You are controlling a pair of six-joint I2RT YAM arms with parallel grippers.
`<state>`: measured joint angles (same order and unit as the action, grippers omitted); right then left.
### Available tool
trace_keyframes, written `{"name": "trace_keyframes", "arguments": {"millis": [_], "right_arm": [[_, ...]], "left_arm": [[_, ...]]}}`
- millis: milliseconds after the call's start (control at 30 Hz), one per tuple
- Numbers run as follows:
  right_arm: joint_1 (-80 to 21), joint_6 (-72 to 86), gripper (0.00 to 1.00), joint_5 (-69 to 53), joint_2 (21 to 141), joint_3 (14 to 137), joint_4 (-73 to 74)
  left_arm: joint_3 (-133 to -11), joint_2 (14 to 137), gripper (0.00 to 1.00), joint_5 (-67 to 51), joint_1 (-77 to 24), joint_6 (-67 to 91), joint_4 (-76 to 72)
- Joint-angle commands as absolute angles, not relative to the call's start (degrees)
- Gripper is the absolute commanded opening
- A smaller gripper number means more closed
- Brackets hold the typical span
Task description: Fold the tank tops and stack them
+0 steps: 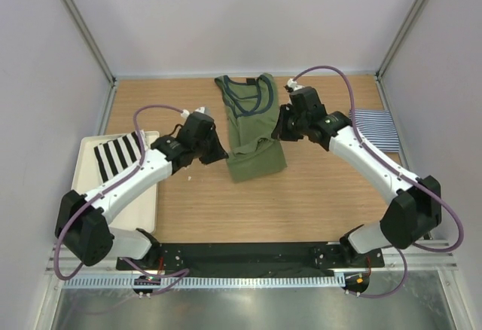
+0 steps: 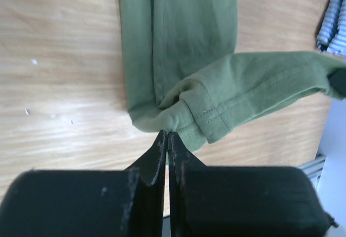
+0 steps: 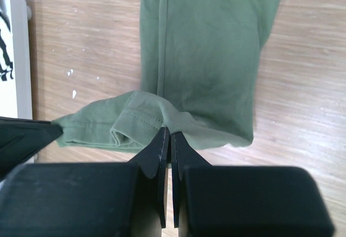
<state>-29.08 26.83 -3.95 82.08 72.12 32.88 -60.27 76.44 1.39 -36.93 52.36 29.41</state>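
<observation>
Pinched shut, the left gripper (image 2: 166,135) is holding one hem corner of the olive green tank top (image 1: 252,130), and the right gripper (image 3: 166,132), jaws all but touching, is gripping the other corner. Folded narrow, that top is lying mid-table, neckline toward the far wall, its hem edge hanging raised between the two. Bare table (image 1: 226,202) is showing toward the bases; the striped tank top (image 1: 375,128) is lying at the right edge, a white tray (image 3: 20,64) at the left.

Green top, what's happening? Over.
Left hand shut on green top hem. Right hand shut on hem too. Striped top lies far right, apart. Nothing in the way.
</observation>
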Motion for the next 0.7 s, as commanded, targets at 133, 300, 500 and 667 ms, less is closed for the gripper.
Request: {"name": "trace_keyframes", "arguments": {"millis": [133, 300, 500, 667], "right_arm": [[-26.9, 24.7, 0.05, -1.6, 87.8, 80.1, 29.5], [-26.2, 24.6, 0.05, -2.0, 91.0, 83.0, 28.7], [-25.0, 24.9, 0.05, -2.3, 95.0, 86.0, 27.8], [-23.7, 25.1, 0.05, -2.8, 97.6, 88.0, 27.0]], "left_arm": [[-68.7, 82.3, 0.0, -1.7, -32.7, 47.5, 26.5], [-71.3, 86.1, 0.0, -3.5, -30.9, 47.0, 25.1], [-75.2, 91.5, 0.0, -5.1, -28.7, 46.7, 24.6], [-78.5, 95.1, 0.0, -6.1, -27.2, 46.3, 24.4]]}}
